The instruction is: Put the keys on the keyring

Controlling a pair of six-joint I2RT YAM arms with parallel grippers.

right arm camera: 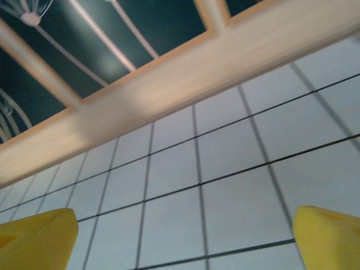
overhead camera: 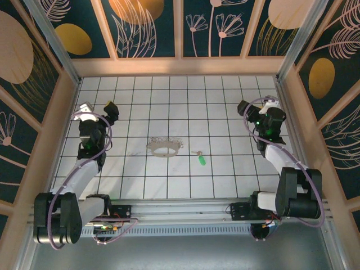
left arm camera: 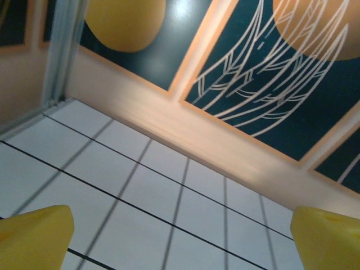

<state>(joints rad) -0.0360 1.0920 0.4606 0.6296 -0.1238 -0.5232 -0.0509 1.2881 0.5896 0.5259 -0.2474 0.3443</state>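
The keyring [overhead camera: 165, 148], a pale silvery loop with jagged bits on its rim, lies flat on the tiled floor near the middle. Just right of it lies the key [overhead camera: 199, 158], a small metal piece with a bright green head. My left gripper [overhead camera: 111, 112] hovers at the far left, well away from both, and is open. Over at the far right my right gripper [overhead camera: 245, 111] is open too. Each wrist view has yellow fingertips [left arm camera: 35, 236] [right arm camera: 37, 236] far apart at the bottom corners, with bare tiles between them.
The white tiled floor [overhead camera: 180, 112] is boxed in by wooden walls with dark teal floral panels [overhead camera: 152, 28] at the back and both sides. A metal rail with cables [overhead camera: 180, 219] runs along the near edge between the arm bases.
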